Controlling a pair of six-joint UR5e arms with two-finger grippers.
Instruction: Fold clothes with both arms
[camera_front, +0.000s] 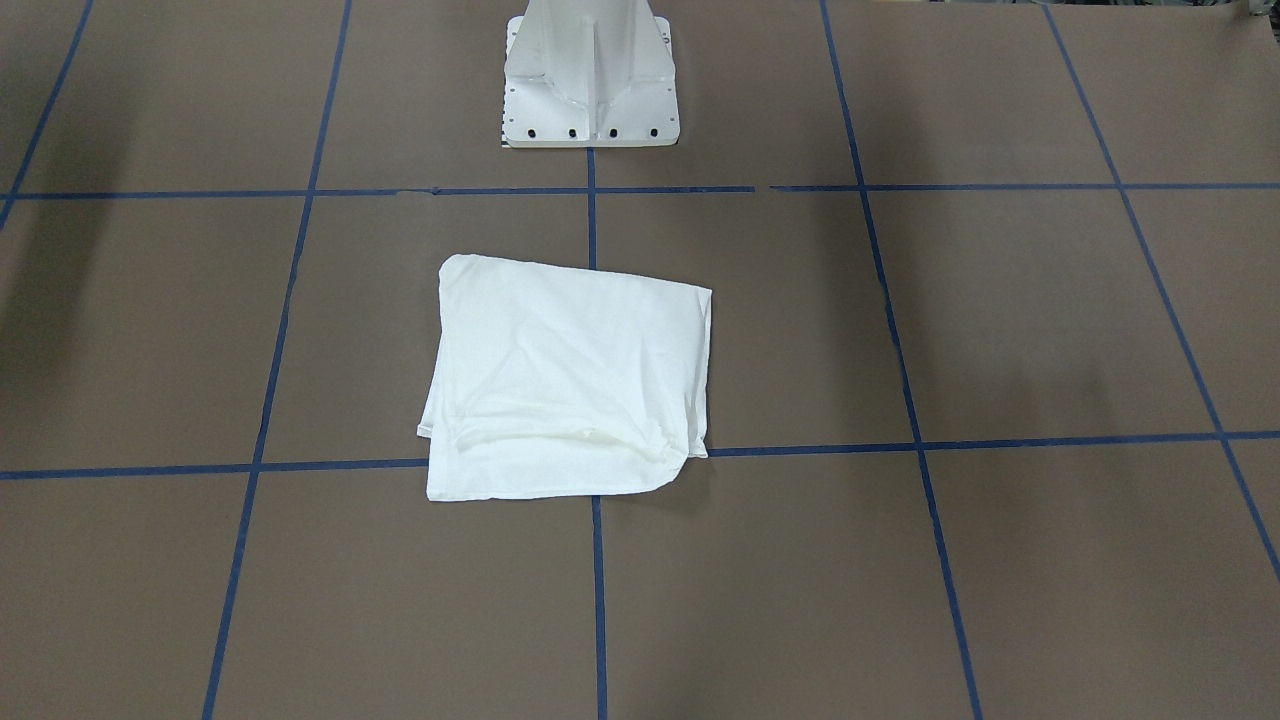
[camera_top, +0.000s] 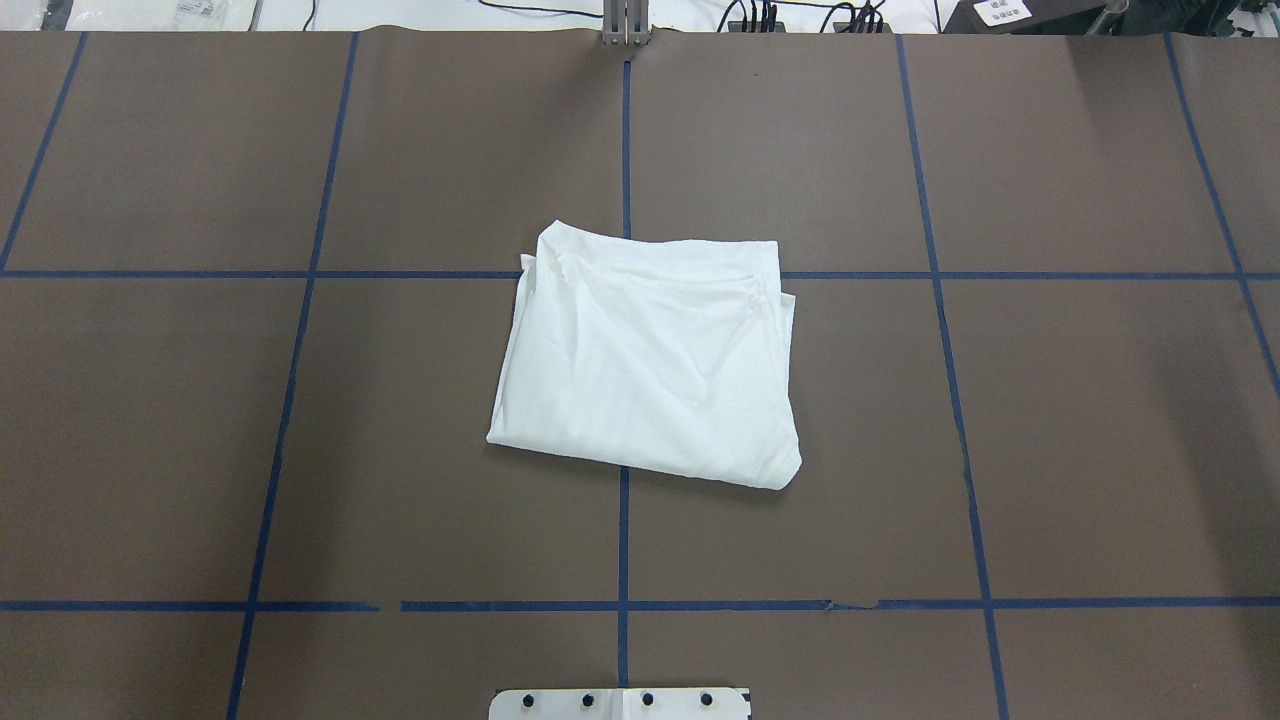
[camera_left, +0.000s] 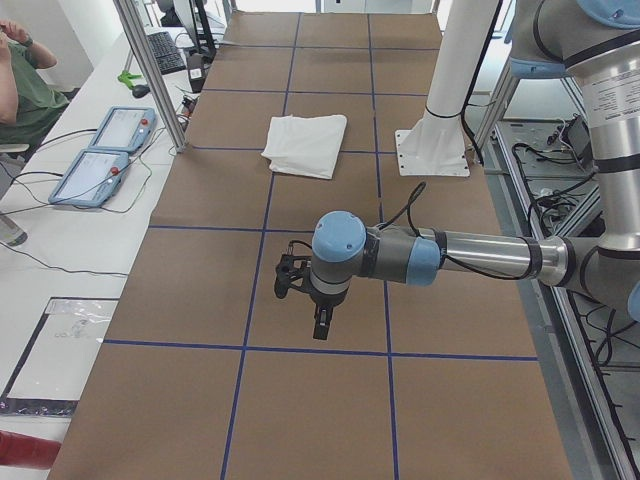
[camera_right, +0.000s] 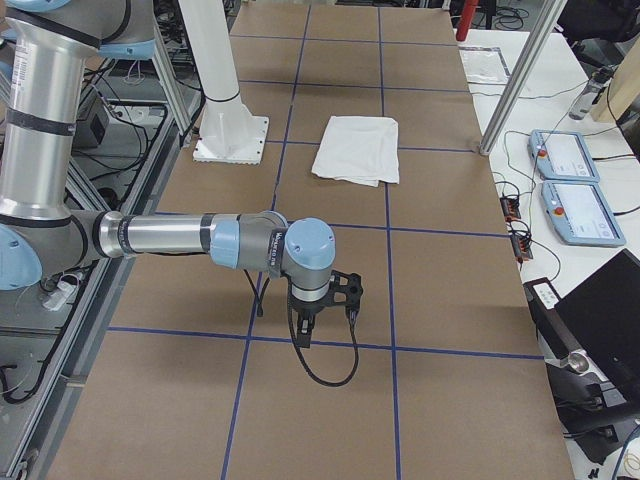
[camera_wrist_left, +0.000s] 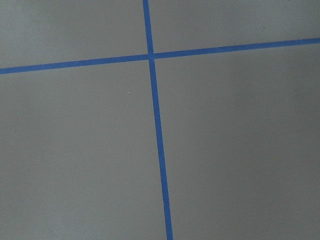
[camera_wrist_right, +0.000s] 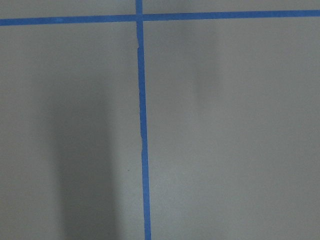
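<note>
Presently the white T-shirt (camera_top: 645, 360) lies folded into a rough rectangle near the middle of the brown tabletop (camera_top: 1050, 450). It lies flat and covers one crossing of the blue tape lines (camera_top: 625, 130). It sits just out from the white pedestal (camera_front: 590, 75), with bare surface between them. Its edge farthest from the pedestal appears to show a second layer and a bunched seam, though the white cloth makes this hard to confirm.

Neither arm touches the garment. The left arm (camera_left: 480, 258) reaches out high over the tabletop at the robot's left end, well apart from the shirt, with the left pincer (camera_left: 292, 280) pointed downward. The right arm (camera_right: 170, 238) is posed likewise at the opposite end, its right pincer (camera_right: 345, 292) also hanging over bare surface.

Both pincers appear only in the side views, so I cannot tell whether either is spread or pressed together. Each wrist camera records only tabletop and crossing tape.
</note>
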